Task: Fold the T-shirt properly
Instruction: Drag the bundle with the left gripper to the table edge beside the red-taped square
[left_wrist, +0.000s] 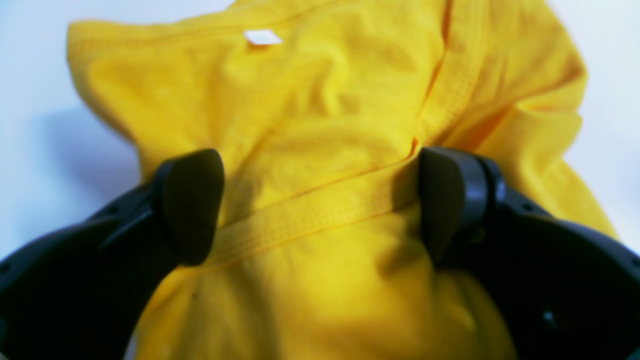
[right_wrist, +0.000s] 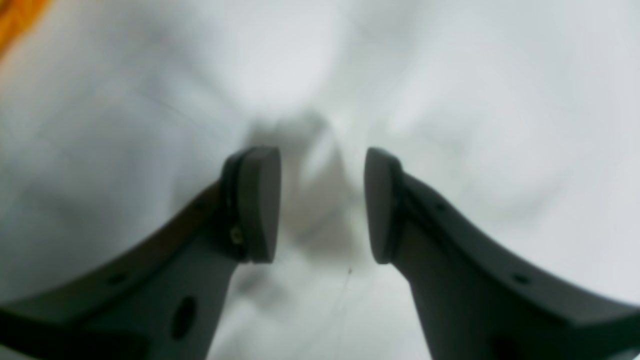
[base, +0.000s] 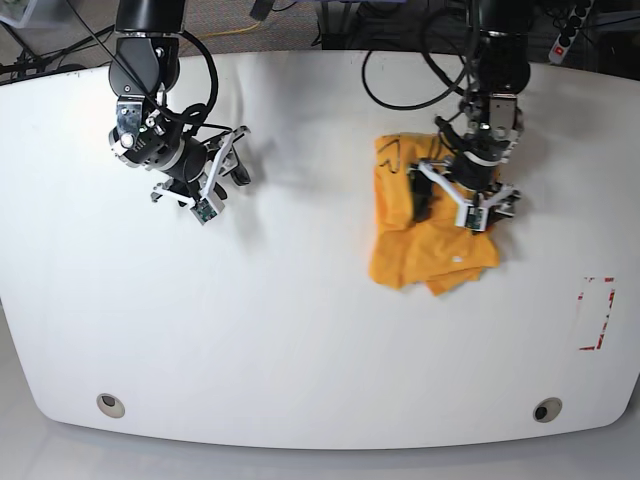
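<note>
The orange-yellow T-shirt (base: 420, 235) lies bunched in a crumpled heap right of the table's middle. In the left wrist view the T-shirt (left_wrist: 320, 125) fills the frame, with a stitched hem band running between the fingers and a small white label (left_wrist: 262, 37) near the top. My left gripper (left_wrist: 320, 205) is open, its fingers wide apart on either side of the hem; in the base view it (base: 462, 205) is over the heap's upper right. My right gripper (right_wrist: 322, 205) is open and empty over bare white table, at the table's far left (base: 238, 165), well apart from the shirt.
The white table (base: 300, 300) has a curved front edge with two round holes (base: 110, 404) (base: 546, 409). A red tape rectangle (base: 597, 313) marks the right side. Cables lie beyond the back edge. A sliver of orange cloth (right_wrist: 15, 20) shows at the right wrist view's top left.
</note>
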